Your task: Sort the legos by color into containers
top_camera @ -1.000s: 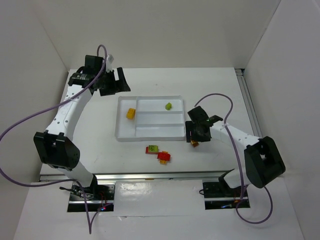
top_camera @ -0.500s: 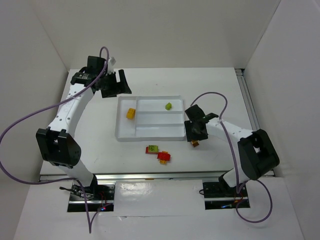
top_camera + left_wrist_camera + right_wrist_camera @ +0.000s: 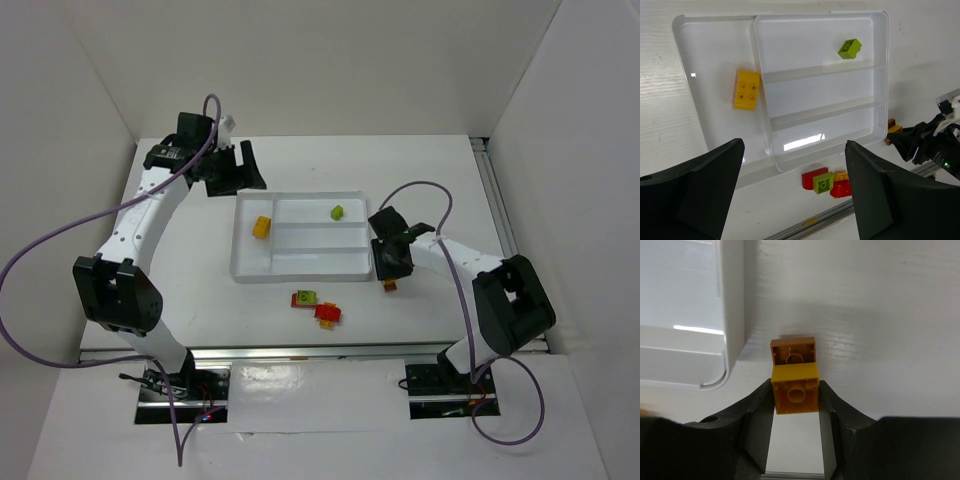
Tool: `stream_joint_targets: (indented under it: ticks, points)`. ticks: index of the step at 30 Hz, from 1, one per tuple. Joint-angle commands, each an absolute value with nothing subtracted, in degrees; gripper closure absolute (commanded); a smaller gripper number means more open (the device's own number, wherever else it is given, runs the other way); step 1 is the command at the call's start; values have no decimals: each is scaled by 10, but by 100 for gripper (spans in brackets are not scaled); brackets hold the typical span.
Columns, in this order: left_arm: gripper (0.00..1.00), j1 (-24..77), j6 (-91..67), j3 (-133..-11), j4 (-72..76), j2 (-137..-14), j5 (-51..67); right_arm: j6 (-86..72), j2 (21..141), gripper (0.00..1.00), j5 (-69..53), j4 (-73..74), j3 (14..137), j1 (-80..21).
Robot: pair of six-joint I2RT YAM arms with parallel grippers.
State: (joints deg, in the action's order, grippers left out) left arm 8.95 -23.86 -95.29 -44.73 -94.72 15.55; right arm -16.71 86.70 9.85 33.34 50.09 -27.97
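Observation:
My right gripper (image 3: 795, 392) is shut on a yellow-orange lego (image 3: 795, 388) that rests on the table, with a brownish orange lego (image 3: 793, 350) joined to its far side. This pair (image 3: 389, 286) sits just off the right front corner of the translucent white tray (image 3: 310, 257). A yellow lego (image 3: 746, 89) lies in the tray's tall left section and a lime green lego (image 3: 849, 48) in the far narrow section. In front of the tray are a red-and-green pair (image 3: 818, 180) and a red-and-yellow pair (image 3: 841, 186). My left gripper (image 3: 795, 195) hovers open high above the tray's far left corner.
The tray's rounded corner (image 3: 729, 315) is close on the left of my right fingers. A metal rail (image 3: 300, 350) runs along the table's near edge. White walls enclose the table on three sides. The right arm's purple cable (image 3: 425, 190) loops above the table.
My right gripper has closed onto the yellow-orange lego. The right arm has edged a little toward the tray. The left arm has barely shifted.

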Motion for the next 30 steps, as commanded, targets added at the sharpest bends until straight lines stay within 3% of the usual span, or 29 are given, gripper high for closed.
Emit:
stream_joint_targets:
  ticks: [1,2,4,5,9,12,21,23,30]
  points:
    - [7,99,-215,-983,-448,-953,199,-183,826,68,112,337,557,-279]
    - [10,99,-209,-983,-448,-953,216,-183,815,68,112,344,569,-279]
    - [30,119,-178,-1001,-448,-953,285,-175,777,70,93,350,604,-279]
    - [30,128,-167,-1001,-440,-953,301,-166,762,70,51,350,613,-279]
    - [12,163,-138,-1009,-404,-942,386,-136,698,70,-76,304,655,-279]
    - [7,171,-131,-990,-365,-917,467,-131,686,70,-151,294,697,-273]
    - [6,171,-165,-926,-212,-880,655,-192,680,70,-355,176,714,-251]
    - [1,171,-165,-913,-192,-872,664,-197,680,70,-397,151,714,-245]
    - [1,183,-129,-908,-192,-873,729,-267,680,70,-487,62,708,-245]
